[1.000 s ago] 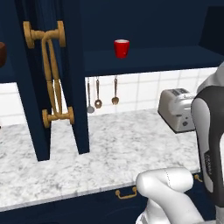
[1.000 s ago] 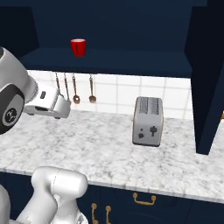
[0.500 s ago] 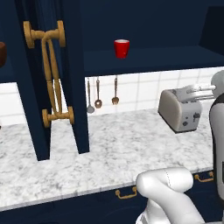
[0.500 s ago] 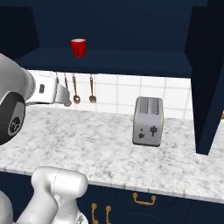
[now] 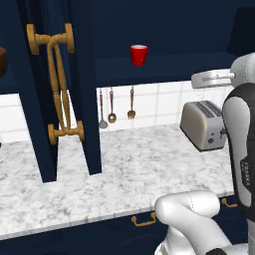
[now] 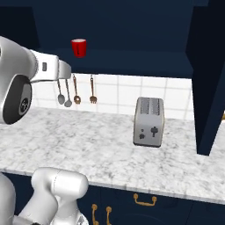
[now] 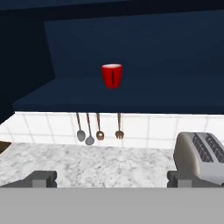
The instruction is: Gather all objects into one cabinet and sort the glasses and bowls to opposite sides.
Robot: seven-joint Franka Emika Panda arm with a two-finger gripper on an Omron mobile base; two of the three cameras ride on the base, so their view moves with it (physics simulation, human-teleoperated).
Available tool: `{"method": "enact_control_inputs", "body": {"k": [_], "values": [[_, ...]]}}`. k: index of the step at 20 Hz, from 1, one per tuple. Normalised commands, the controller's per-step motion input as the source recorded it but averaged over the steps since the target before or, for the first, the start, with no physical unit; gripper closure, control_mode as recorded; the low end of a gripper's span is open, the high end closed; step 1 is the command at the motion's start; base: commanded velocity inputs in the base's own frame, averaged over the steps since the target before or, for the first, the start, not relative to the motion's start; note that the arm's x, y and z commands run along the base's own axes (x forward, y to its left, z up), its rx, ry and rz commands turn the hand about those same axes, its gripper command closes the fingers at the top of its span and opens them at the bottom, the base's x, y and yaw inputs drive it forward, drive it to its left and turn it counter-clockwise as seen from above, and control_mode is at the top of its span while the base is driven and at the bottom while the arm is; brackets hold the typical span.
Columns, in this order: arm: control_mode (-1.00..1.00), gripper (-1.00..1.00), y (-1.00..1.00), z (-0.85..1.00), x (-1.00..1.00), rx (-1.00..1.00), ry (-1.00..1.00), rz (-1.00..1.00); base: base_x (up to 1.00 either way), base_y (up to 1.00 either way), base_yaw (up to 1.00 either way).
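The arm is rising higher than a second ago, its gripper [image 7: 112, 179] spread wide and empty. The red cup [image 7: 112, 76] is sitting upright on the open cabinet [image 7: 131, 98] shelf, well ahead of and above the fingertips [image 7: 41, 178].

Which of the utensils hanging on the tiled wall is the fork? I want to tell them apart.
The rightmost utensil, nearest the toaster: its copper head ends in prongs. The copper spoon beside it has a round bowl, and the two grey utensils are further left.
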Motion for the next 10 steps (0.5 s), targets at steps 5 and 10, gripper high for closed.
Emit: {"method": "enact_control_inputs", "body": {"k": [5,10], "values": [[-1.0,-1.0,0.18,0.03,0.67,0.0,-0.02,0.01,0.0,0.0,0.0],[-1.0,-1.0,0.15,-0.17,0.49,0.0,-0.01,0.02,0.0,0.0,0.0]]}}
